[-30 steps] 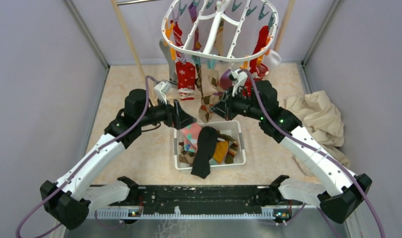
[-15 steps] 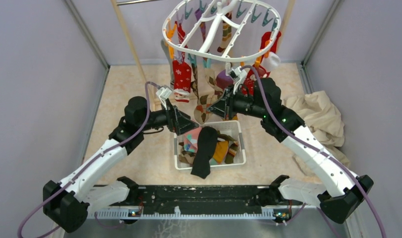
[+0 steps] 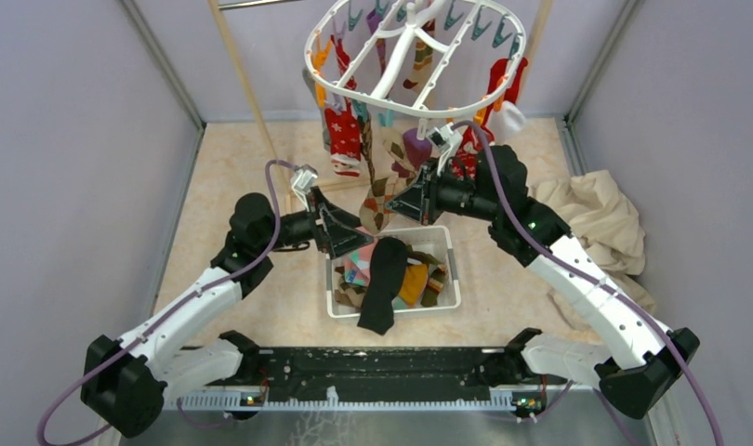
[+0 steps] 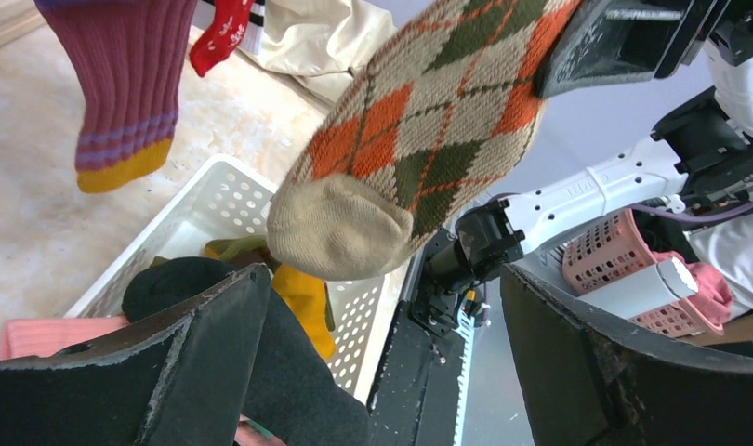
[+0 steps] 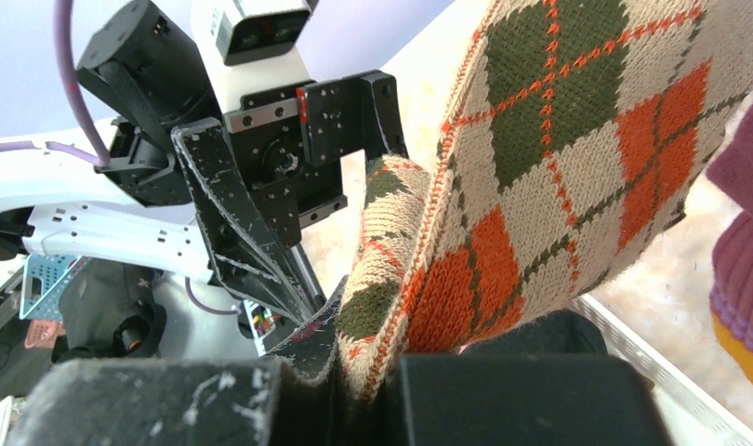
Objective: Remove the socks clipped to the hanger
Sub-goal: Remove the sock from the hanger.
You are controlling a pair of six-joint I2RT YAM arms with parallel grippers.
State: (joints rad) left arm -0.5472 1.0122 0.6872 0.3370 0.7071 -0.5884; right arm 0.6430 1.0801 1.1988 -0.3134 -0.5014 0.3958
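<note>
Top external view: hanger (image 3: 354,96) hangs over the far side of the worktop (image 3: 233,186), tilted, and well loaded. Several socks (image 3: 343,139) hang from its clips, among them a red one with white flecks, a purple one (image 4: 131,84) and more red on the far right rim.

Basket (image 3: 455,269) sits below, between the two arms. It holds a small heap of loose socks. A black sock (image 3: 382,279) drapes over its near wall.

Right gripper (image 5: 368,372): closed tight on the lower part of the brown argyle sock (image 4: 419,139), fabric pinched between both fingers. The sock runs up toward the frame. Its clip cannot be made out, so whether it has let go is unclear.

Left gripper (image 4: 382,279): jaws spread wide, holding nothing, just under the argyle toe and above the basket.

Cream cloth (image 3: 596,223) lies bunched on the right, apart from the work.

Progress, as a judgement: partly done, perhaps less than half. A handful of socks are in the basket and at least as many remain clipped. The step in hand looks like pulling the argyle sock free. After that, the rest of the ring has to be worked through.
</note>
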